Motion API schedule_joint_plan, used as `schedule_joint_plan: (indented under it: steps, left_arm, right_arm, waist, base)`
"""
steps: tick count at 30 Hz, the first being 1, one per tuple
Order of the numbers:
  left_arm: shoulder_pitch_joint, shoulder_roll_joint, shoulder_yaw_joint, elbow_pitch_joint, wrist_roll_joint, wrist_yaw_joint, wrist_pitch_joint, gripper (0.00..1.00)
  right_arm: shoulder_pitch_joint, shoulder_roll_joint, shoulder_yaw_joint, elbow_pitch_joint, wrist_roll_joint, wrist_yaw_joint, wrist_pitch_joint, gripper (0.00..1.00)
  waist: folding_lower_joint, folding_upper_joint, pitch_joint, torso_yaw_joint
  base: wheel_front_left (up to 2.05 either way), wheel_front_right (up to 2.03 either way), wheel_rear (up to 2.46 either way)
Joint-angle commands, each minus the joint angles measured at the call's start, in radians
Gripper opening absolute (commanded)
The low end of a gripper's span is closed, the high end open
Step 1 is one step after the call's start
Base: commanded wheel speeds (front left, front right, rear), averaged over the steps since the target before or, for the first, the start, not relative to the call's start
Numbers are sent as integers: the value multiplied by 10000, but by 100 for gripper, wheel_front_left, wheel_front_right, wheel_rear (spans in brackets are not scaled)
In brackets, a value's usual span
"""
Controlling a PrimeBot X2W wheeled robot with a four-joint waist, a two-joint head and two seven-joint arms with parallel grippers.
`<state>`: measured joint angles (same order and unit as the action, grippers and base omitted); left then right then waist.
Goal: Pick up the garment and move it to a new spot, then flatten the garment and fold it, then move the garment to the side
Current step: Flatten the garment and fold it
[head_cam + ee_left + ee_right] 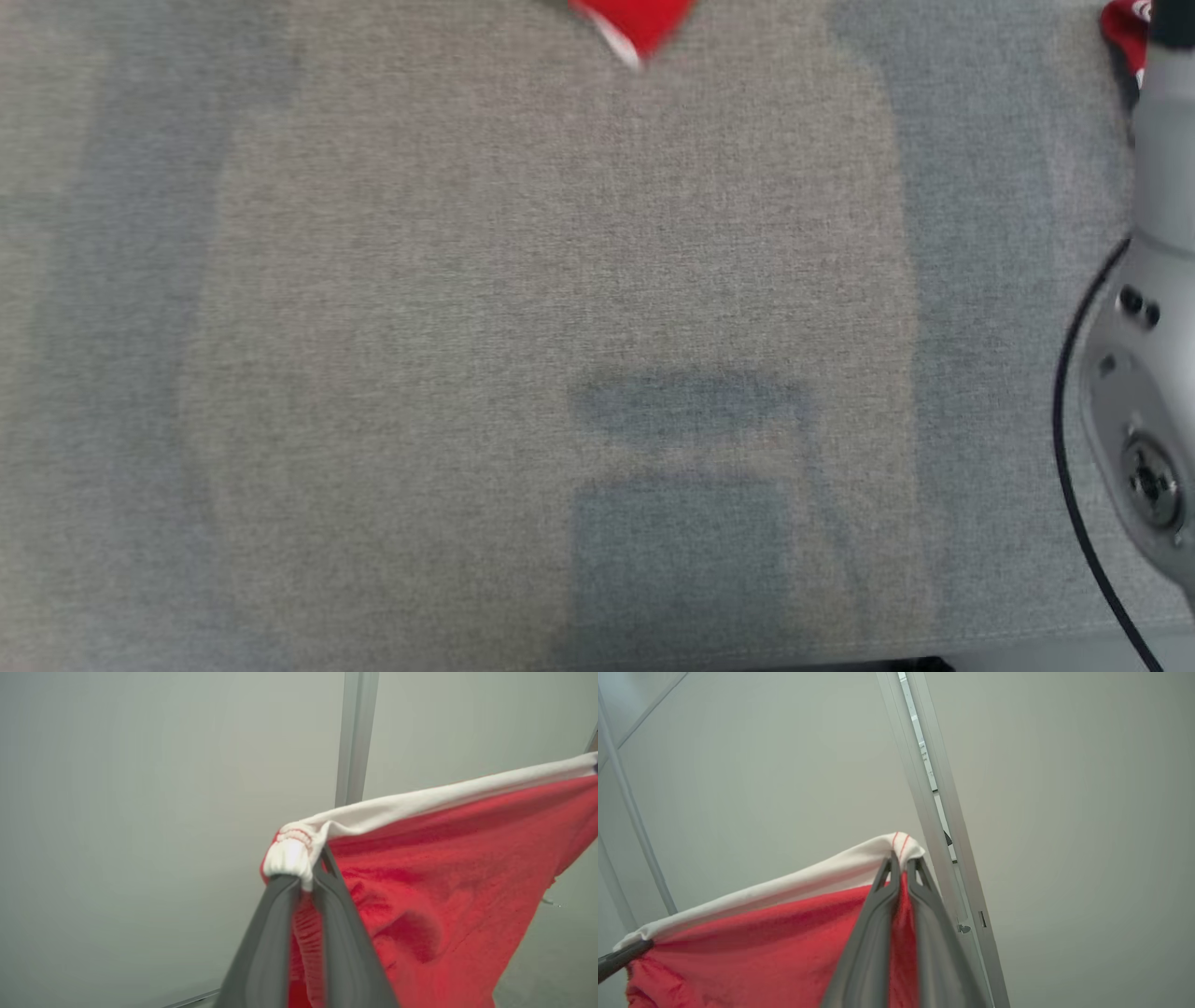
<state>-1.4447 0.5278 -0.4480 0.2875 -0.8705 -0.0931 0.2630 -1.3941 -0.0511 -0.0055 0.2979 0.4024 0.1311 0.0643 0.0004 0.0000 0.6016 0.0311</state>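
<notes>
The red garment [444, 882] hangs in the air over the far edge of the surface, its white band pulled taut between two pinches: the left gripper [306, 877] is closed on one bunched corner and the right gripper [901, 868] clamped on the other. To lay it flat, I'd lower both ends level and evenly spread — hem touching first. Below is a grey cloth-covered surface [467, 327]; behind, pale wall panels and a metal post [355, 737].
</notes>
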Motion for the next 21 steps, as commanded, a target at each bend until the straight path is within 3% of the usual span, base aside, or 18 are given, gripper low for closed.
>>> schedule_joint_plan:
  steps: [1, 5, 8, 11, 16, 21]
  left_arm:
    - [-613, -304, -92, 918, 523, -117, -995, 0]
    - [-1263, -616, -462, 2327, 1270, -302, -3097, 0]
    - [-662, -786, -905, 2881, 1145, -376, -4423, 0]
    - [50, -632, -1351, 2838, 736, -385, -4911, 0]
    - [2477, 54, -2094, 2197, -189, -375, -5281, 0]
    - [5062, 308, -1628, 772, -418, -360, -5278, 0]
  right_arm:
    - [-706, -22, 78, 1025, 100, -14, -1161, 0]
    - [-1584, -11, 663, 2544, 508, -14, -2787, 0]
    - [-974, -9, 1304, 2965, 700, -14, -3144, 0]
    - [-171, -24, 1627, 2893, 808, -12, -3248, 0]
    - [2828, -3, 1897, 1753, 895, -9, -3292, 0]
    - [6054, -114, 1811, 11, 425, -12, -3297, 0]
  waist:
    - [-4, 0, 687, -583]
    - [-4, 0, 991, -739]
    - [-4, 0, 1094, -738]
    - [-4, 0, 1020, -673]
    - [-4, 0, 790, -442]
    - [-4, 0, 153, -45]
  base:
    - [0, 0, 0]
    - [0, 0, 0]
    - [0, 0, 0]
    - [0, 0, 0]
    - [0, 0, 0]
    - [0, 0, 0]
